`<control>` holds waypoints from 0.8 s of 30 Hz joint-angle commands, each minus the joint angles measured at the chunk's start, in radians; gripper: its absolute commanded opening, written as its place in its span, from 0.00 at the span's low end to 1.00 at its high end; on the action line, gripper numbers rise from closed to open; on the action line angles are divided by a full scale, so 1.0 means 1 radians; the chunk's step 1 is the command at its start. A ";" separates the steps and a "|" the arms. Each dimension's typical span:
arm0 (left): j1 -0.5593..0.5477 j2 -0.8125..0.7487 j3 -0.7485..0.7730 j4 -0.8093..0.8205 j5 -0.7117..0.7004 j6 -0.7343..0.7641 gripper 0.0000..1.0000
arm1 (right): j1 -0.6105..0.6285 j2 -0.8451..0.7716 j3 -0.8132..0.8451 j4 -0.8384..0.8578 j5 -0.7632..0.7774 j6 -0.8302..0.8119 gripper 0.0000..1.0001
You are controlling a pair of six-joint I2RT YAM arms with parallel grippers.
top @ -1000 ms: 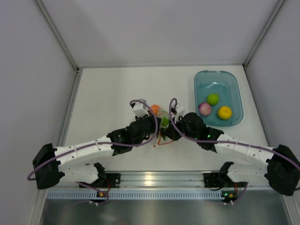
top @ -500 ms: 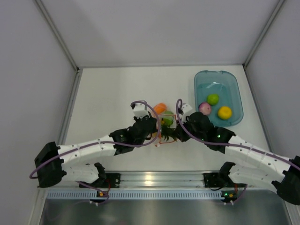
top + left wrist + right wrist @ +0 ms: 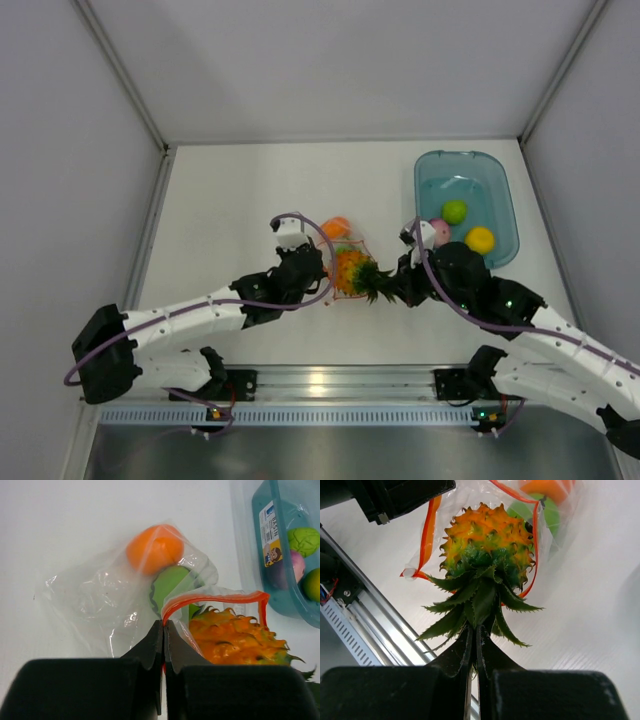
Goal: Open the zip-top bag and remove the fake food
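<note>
pinching the thin, slippery zip-top bag [image 3: 95,600] at its orange-red lip in the middle of the table [image 3: 230,200], the left gripper [image 3: 163,626] anchors the soft film while the right gripper [image 3: 472,632] nips the stiff green crown of the light pineapple [image 3: 485,535], likely the surest hold.

Closed left gripper [image 3: 163,626] pinches zip-top bag [image 3: 90,605]; pineapple [image 3: 235,640] seemingly protruding.
</note>
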 commanded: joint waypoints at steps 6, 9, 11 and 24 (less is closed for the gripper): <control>0.097 -0.050 -0.021 -0.041 0.058 -0.033 0.00 | 0.016 -0.059 0.158 -0.081 0.039 -0.047 0.00; 0.132 -0.061 -0.030 -0.043 0.083 -0.047 0.00 | 0.015 -0.045 0.202 -0.098 0.077 -0.061 0.00; 0.148 -0.066 -0.035 -0.047 0.087 -0.056 0.00 | 0.015 -0.024 0.237 -0.116 0.106 -0.067 0.00; 0.180 -0.125 -0.044 -0.052 0.144 -0.073 0.00 | -0.010 0.021 0.353 -0.041 0.266 -0.004 0.00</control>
